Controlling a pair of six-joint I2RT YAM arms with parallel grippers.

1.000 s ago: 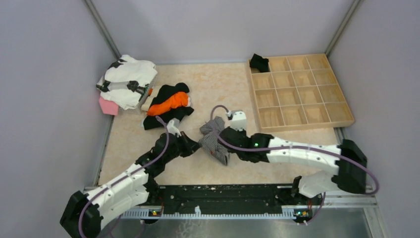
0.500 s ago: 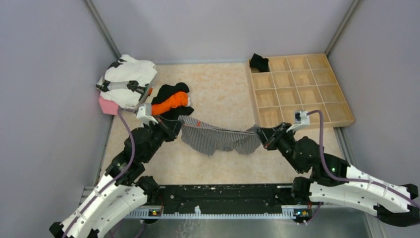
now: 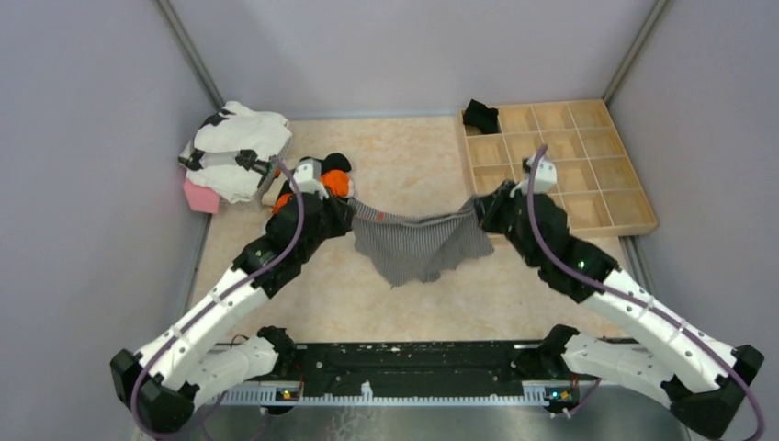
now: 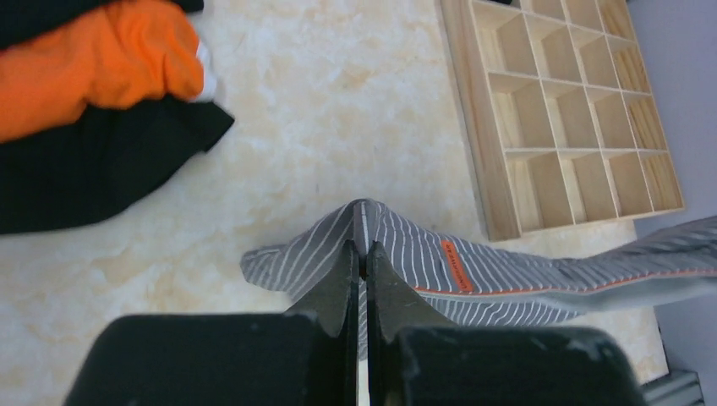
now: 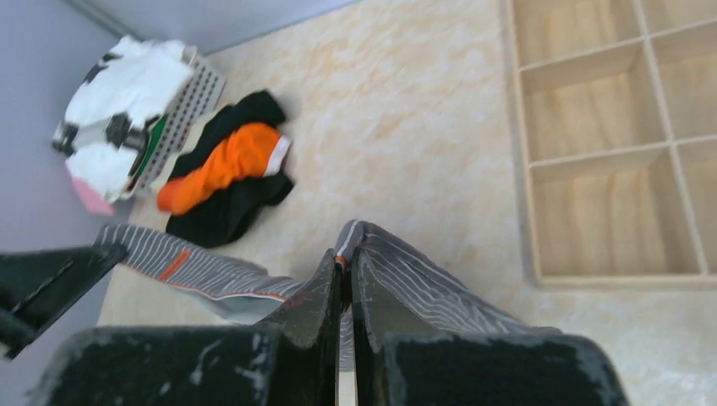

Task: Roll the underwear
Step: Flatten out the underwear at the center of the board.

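Note:
The grey striped underwear (image 3: 415, 245) hangs stretched above the table between my two grippers, its lower part sagging toward the near side. My left gripper (image 3: 350, 213) is shut on its left waistband corner (image 4: 365, 222). My right gripper (image 3: 477, 209) is shut on the right corner (image 5: 348, 238). The waistband (image 4: 541, 283) carries an orange trim line and an orange label. A black underwear (image 3: 479, 115) sits rolled in the far-left compartment of the wooden tray (image 3: 629, 225).
A black and orange garment pile (image 3: 333, 179) lies just behind my left gripper. A white basket of clothes (image 3: 234, 147) with a pink item (image 3: 200, 197) stands at the far left. The wooden tray's other compartments (image 5: 617, 228) lie to the right.
Both grippers have lifted the striped underwear from a bunched heap, pulled apart and moved toward the far side. The cloth now hangs spread between them.

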